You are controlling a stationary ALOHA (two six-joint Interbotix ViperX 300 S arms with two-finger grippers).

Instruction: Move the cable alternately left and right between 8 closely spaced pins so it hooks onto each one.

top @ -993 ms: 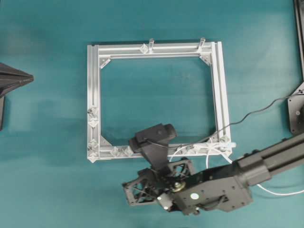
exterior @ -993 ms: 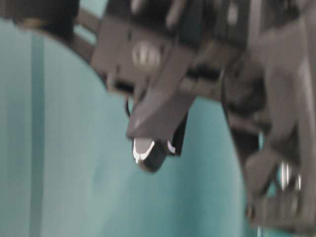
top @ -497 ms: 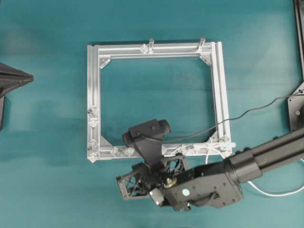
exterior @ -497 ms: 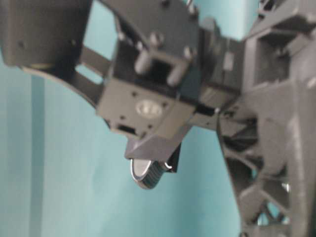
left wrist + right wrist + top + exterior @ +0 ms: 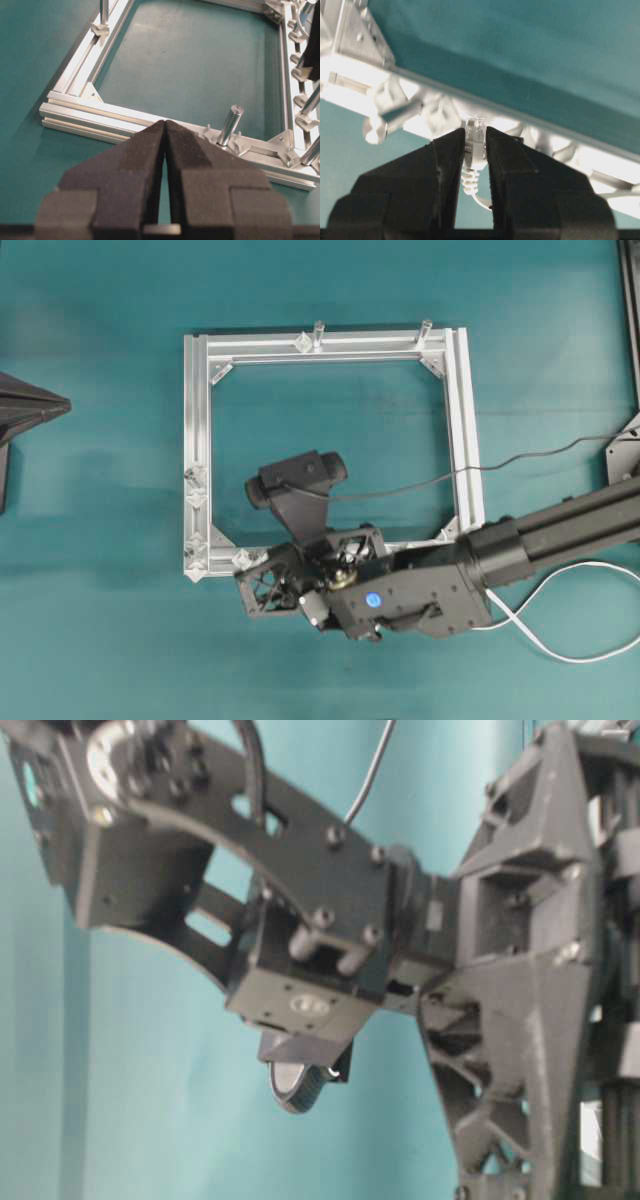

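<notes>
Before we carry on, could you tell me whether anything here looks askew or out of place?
Nothing stands out. The frame lies flat and square on the table, the right gripper holds the cable by its plug, and the slack trails loosely.

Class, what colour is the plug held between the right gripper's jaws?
White, with a clear tip: the plug, best seen in the right wrist view.

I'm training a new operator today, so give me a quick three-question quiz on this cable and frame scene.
1. True or false: the right gripper is clamped on the cable's plug.
2. Which rail of the aluminium frame carries the two upright posts in the overhead view: A) top, B) left, C) bottom?
3. Fill in: the left gripper's fingers are ____ with nothing between them.

Key: 1 true; 2 A; 3 shut.
</notes>
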